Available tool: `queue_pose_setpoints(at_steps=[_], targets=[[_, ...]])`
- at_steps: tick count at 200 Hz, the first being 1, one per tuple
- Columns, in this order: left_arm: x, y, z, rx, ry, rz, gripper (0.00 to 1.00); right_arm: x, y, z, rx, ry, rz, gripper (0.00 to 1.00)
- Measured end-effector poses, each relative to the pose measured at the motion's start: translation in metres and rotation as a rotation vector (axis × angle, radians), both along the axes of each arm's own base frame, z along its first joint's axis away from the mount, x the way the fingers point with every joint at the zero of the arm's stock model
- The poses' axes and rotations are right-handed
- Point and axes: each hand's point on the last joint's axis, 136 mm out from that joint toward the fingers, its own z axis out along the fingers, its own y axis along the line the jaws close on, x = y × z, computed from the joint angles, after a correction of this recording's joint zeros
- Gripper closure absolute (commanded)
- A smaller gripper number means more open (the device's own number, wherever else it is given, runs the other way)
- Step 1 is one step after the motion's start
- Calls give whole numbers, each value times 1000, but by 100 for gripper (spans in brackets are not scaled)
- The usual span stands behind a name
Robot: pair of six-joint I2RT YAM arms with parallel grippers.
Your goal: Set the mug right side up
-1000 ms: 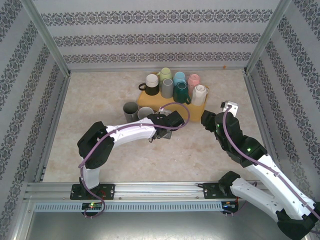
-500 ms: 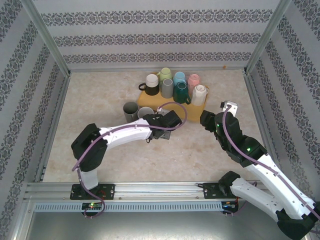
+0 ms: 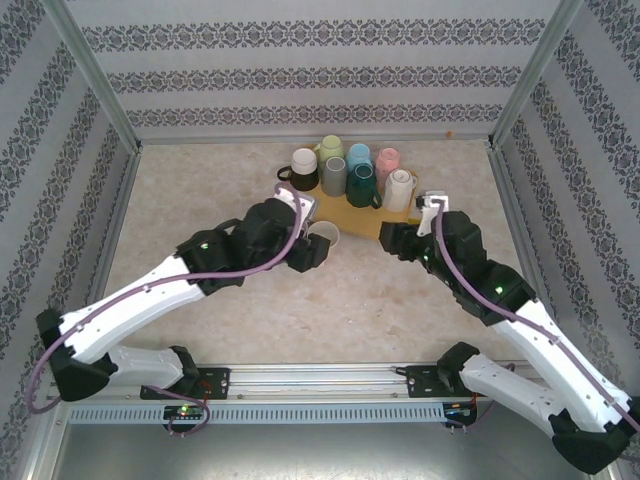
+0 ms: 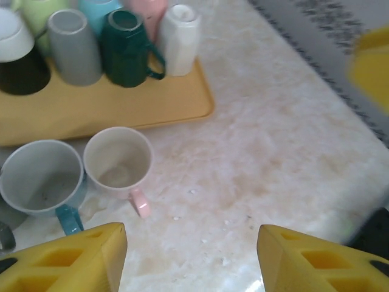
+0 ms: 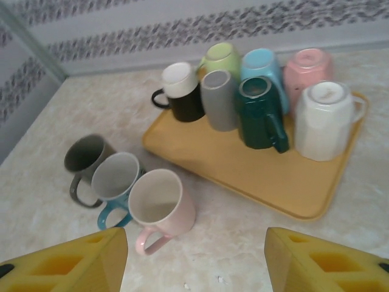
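Pink mug (image 4: 117,161) stands mouth up on the table (image 4: 285,152), handle twd the camera, just off the tray (image 4: 203,103) edge and right beside a blue mug (image 4: 42,176), also upright. So the flip looks done for this one, I'd say; what's left is prob. backing the arm off. Other mugs on the tray sit bottom up.

Left gripper (image 4: 189,236): fingers wide, nothing btwn them, hovering near the mug, which lies ahead and left of the gap, not touched. Right gripper (image 5: 196,240): wide too, empty, mug ahead-left, well apart.

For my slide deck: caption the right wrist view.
Upright pink mug, blue mug and dark mug beside the mug-laden yellow tray.
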Motion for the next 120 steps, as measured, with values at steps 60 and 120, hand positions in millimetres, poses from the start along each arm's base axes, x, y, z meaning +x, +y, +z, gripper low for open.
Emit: queue_pose_setpoints(at_steps=[60, 120], targets=[[9, 28, -21, 10, -17, -85, 41, 61, 30, -66, -88, 205, 63, 39], [25, 61, -54, -1, -33, 11, 41, 155, 28, -115, -185, 323, -9, 37]])
